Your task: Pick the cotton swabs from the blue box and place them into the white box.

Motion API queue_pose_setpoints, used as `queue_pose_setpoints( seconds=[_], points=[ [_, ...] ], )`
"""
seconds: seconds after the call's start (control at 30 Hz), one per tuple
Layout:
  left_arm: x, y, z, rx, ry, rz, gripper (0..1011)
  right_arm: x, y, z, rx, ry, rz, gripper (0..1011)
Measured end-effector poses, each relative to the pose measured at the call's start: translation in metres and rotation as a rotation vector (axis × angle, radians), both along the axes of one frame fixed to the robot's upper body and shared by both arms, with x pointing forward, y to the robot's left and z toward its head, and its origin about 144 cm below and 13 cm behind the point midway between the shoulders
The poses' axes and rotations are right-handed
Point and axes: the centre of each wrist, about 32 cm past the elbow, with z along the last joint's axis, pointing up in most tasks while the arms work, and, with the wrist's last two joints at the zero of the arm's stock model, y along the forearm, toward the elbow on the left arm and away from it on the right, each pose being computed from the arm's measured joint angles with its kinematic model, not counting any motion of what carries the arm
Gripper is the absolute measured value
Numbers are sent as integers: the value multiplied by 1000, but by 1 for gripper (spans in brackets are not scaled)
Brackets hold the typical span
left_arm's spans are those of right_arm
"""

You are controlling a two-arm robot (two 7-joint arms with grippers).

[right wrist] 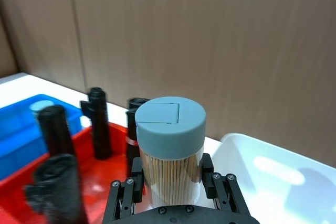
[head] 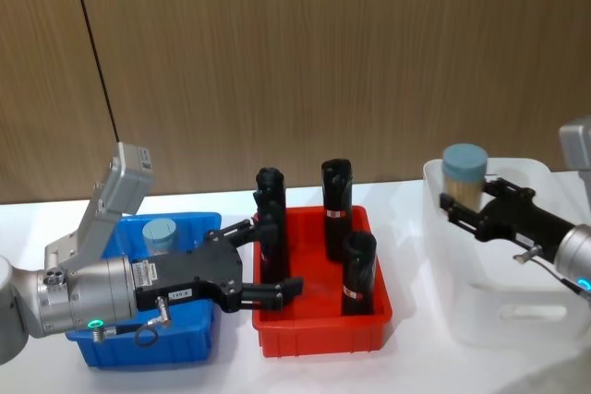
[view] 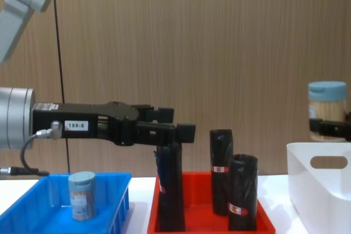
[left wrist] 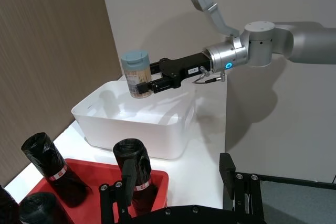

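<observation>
Lower left of the head view: my left gripper (head: 272, 257) hangs idle, fingers spread wide and holding nothing, high over the seam between the blue box (head: 194, 339) and the red tray (head: 319, 320). In the chest view it reaches in from the left edge, well above both bins.

Just behind it, a second jar (head: 160, 232) of cotton swabs stands upright in the blue box, untouched.

Centre: black rolls (head: 337, 196) stand in the red tray; they are no part of this task.

Upper right: my right gripper (head: 462, 205) pinches the cotton-swab jar (head: 464, 173) by its clear body, grey-blue lid up and upright. It holds the jar above the white box (head: 517, 302), near that box's left rim and clear of its walls. The wooden wall (head: 295, 62) closes the scene behind.

Step in hand, as I judge it: the carry is done and the placing is due. The next move calls for shifting the jar a little further inward over the box, lowering it until it is near the floor, then parting my right fingers. After that, the jar in the blue box needs fetching.
</observation>
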Motion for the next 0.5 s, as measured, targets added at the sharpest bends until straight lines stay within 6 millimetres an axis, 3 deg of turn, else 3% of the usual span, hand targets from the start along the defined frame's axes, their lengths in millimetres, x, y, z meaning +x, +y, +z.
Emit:
queue_pose_setpoints(
  seconds=[0.5],
  points=[
    [0, 0, 0, 0, 0, 0, 1004, 18, -15, -21, -10, 109, -101, 634]
  ],
)
